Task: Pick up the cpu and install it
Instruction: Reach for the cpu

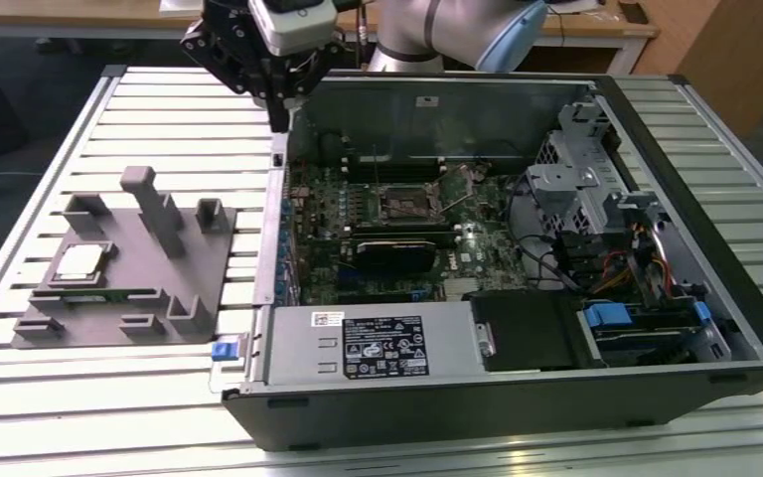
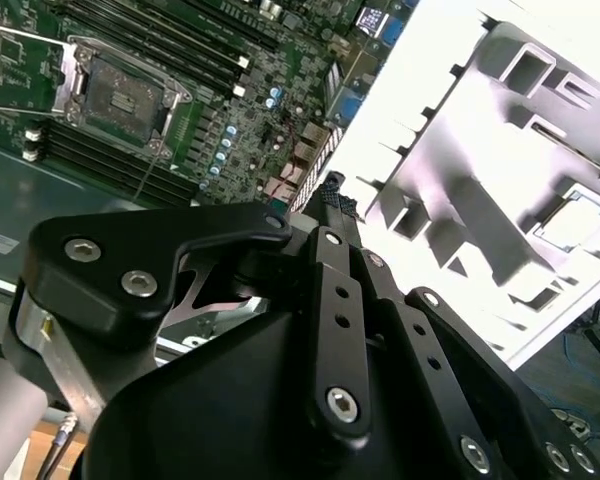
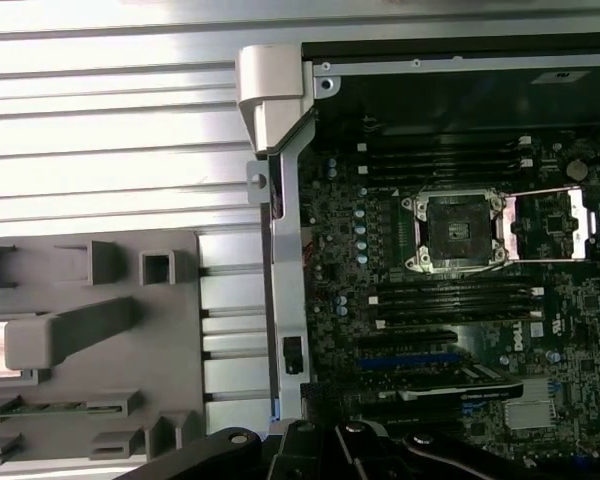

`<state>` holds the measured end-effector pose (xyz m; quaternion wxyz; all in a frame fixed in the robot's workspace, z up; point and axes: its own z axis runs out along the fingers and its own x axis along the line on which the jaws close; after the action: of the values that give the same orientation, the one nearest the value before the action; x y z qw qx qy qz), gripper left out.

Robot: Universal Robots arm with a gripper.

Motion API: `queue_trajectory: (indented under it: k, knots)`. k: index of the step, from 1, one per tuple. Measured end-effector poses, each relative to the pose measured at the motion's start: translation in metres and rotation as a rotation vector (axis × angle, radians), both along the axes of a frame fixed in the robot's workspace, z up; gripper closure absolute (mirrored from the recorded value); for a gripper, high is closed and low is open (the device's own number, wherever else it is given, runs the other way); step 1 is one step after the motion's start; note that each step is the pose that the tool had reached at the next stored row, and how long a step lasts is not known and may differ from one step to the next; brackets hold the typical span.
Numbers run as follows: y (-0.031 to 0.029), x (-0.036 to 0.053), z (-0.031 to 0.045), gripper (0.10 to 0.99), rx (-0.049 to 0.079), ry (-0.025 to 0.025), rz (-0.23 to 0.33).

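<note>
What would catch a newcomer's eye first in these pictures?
The big open computer case on the slatted table draws the eye first, its motherboard laid bare with the empty socket near the middle. To the exterior view's left sits a grey fixture with the silvery cpu resting on it. The black gripper hangs above the case's wall on that side, well apart from the cpu.

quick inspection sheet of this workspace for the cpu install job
surface: slatted metal table
job's things: cpu lying on grey fixture; socket open and empty inside open pc case
clutter: nothing seen
grippers: claw over the case's edge, apart from the cpu
cables: coloured wires inside the case, exterior view's right
surroundings: wooden desk behind the table
</note>
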<state>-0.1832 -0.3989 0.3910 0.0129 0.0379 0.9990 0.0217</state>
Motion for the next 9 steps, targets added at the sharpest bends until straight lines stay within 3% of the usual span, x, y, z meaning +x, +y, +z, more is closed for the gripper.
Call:
queue_trajectory:
  k: [9]
  knots:
    - [0.0001, -0.0091, -0.0003, 0.980, 0.000, 0.0000, 0.000]
